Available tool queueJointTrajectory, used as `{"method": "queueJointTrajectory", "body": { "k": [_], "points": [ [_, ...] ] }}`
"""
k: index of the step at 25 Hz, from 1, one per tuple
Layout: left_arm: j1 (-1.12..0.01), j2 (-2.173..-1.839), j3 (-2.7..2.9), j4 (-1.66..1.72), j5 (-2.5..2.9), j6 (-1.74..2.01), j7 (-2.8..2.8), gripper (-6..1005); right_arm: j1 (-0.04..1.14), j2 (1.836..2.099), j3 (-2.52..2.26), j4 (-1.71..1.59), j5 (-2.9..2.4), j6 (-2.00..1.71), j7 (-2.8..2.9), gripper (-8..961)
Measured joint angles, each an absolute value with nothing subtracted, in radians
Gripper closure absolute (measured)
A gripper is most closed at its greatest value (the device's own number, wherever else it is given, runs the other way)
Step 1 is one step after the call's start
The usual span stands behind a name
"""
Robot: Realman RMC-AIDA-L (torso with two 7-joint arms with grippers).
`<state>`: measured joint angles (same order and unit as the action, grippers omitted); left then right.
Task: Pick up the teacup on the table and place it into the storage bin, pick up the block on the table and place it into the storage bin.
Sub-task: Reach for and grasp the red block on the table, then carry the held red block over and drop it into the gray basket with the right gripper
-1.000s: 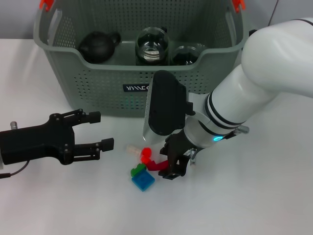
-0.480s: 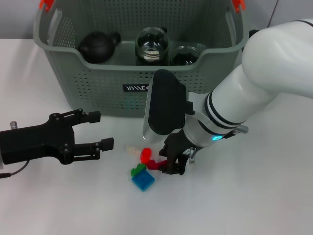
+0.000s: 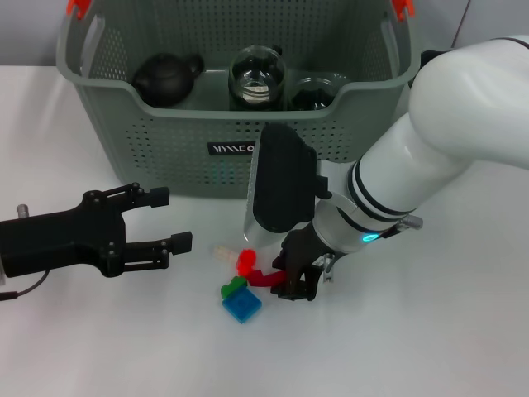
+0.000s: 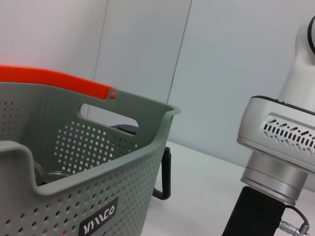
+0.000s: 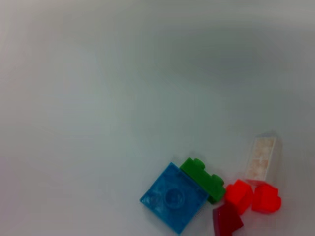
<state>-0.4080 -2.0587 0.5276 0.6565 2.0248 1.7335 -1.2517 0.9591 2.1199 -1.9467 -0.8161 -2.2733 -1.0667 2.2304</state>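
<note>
The bin [image 3: 235, 124] stands at the table's [image 3: 463, 347] far edge. Inside it are a dark teapot [image 3: 168, 78], a glass vessel [image 3: 258, 76] and a dark cup [image 3: 314, 91], so the teacup half of the task looks done, though which piece is the teacup is hard to tell. What is left is the block.

A cluster of blocks lies on the table just in front of the bin: a blue block [image 3: 241, 305], a green one [image 3: 232, 287], a red one [image 3: 245, 261], a clear one [image 3: 221, 251] and a dark red block [image 3: 263, 279].

The right gripper [image 3: 296, 281] is down at the table beside this cluster, right at the dark red block; its fingers are partly open; whether they are closing, I cannot tell. The left gripper [image 3: 169, 222] hovers near the table's left edge, spread wide, holding nothing.
</note>
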Motion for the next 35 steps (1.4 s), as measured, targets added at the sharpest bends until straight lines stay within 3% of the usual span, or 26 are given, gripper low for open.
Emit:
{"method": "queueJointTrajectory", "body": {
  "k": [14, 22, 26, 35],
  "points": [
    [-0.408, -2.059, 0.528, 0.657, 2.025, 1.733, -1.252, 137, 0.968, 2.12, -1.947, -0.797, -2.273, -1.065, 2.242, 625],
    [-0.408, -2.059, 0.527, 0.657, 2.025, 1.732, -1.252, 137, 0.975, 2.115, -1.945, -0.797, -2.274, -1.079, 2.256, 773],
    [-0.407, -2.057, 0.526, 0.656, 2.024, 1.734, -1.252, 137, 0.974, 2.106, -1.917, -0.819, -2.278, -1.127, 2.256, 780],
    [-0.402, -2.054, 0.525, 0.66, 2.023, 1.744, -1.255, 136, 0.846, 2.095, -1.621, -1.165, -2.373, -1.474, 2.231, 780]
  ]
}}
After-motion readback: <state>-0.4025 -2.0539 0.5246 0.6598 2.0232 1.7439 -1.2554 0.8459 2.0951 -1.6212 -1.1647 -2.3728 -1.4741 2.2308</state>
